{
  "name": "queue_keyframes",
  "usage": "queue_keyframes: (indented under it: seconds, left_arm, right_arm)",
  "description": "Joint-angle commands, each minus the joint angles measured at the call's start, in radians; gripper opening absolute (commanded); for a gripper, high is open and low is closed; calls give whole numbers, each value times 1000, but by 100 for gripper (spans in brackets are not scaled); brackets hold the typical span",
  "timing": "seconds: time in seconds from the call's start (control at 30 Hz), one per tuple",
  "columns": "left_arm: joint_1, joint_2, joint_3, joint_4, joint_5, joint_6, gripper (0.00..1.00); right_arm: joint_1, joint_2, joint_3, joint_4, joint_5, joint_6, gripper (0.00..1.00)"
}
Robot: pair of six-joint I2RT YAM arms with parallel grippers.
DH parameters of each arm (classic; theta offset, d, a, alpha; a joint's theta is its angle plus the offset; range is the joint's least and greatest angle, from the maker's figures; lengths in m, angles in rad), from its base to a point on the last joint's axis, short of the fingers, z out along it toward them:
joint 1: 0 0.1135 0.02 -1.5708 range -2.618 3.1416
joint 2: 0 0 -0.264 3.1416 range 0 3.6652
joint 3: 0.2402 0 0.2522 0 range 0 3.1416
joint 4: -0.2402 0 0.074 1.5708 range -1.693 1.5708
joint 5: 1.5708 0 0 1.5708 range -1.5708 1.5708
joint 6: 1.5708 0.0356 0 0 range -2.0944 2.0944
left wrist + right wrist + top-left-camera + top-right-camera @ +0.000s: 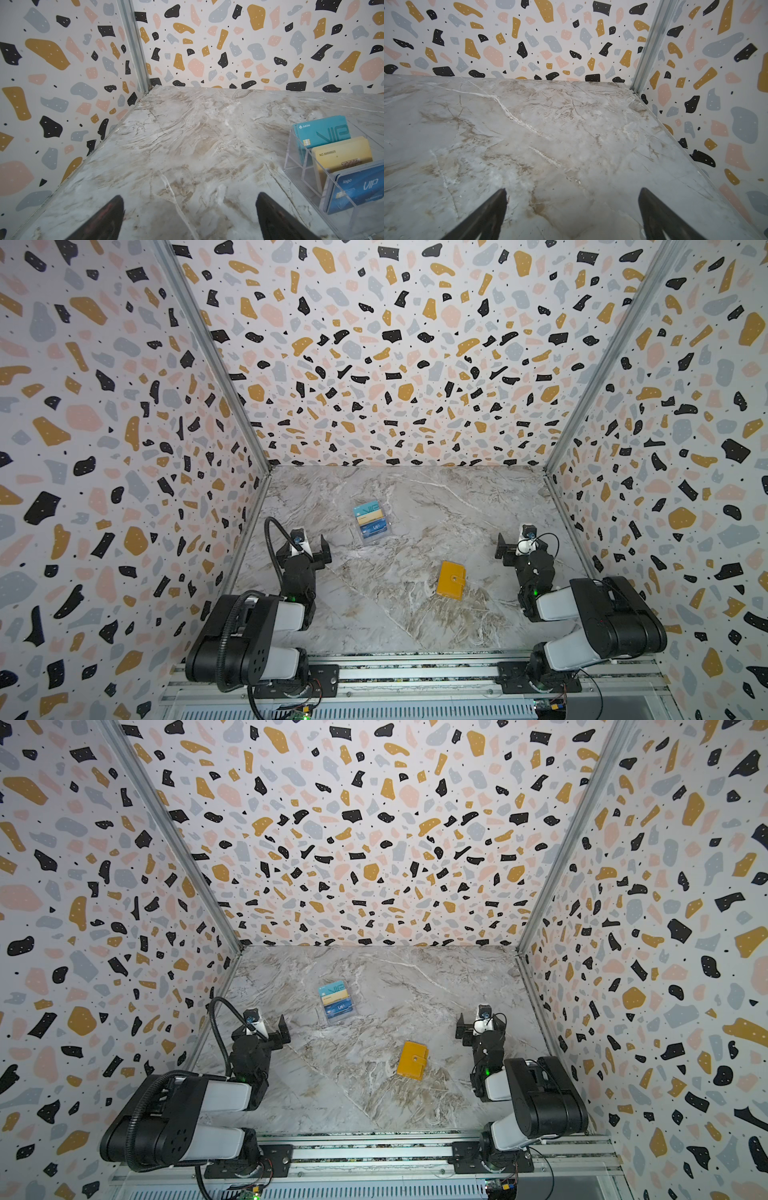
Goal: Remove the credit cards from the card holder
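The marble table (436, 510) carries a closed yellow card holder (450, 580) and a clear card box (370, 540).

The card holder (450, 580) lies on the table (399, 626), in front and right of the box (372, 526).

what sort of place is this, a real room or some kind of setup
Probably a robot test booth, not a room: printed terrazzo walls in a metal frame, a marble-look tabletop, and a left arm and right arm bolted to a rail.
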Motion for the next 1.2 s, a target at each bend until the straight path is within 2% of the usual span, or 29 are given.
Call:
queue_keyframes:
  seconds: [0.0,0.47,0.53,0.6,0.73,0.87,1.03,1.17]
  left_arm:
    - [-2,-3,22,32,0,15,100]
    - [-4,-8,18,36,-16,11,100]
    - [-4,-31,30,-6,-30,7,100]
    - [-10,-76,56,-90,-79,-12,100]
    - [-29,-184,148,-372,-203,-107,100]
    - [-60,-270,228,-623,-222,-195,100]
    - [-132,-396,337,-888,-166,-255,100]
    - [-160,-429,453,-1120,45,-325,100]
  right_arm:
    - [5,-9,20,5,7,2,99]
    - [4,-13,14,11,7,3,99]
    - [4,-19,18,2,17,6,99]
    - [3,-58,53,-98,21,10,99]
    - [0,-166,144,-355,44,42,99]
    - [0,-266,223,-599,36,154,99]
    - [8,-372,334,-886,-103,315,99]
    - [40,-441,416,-1109,-187,382,99]
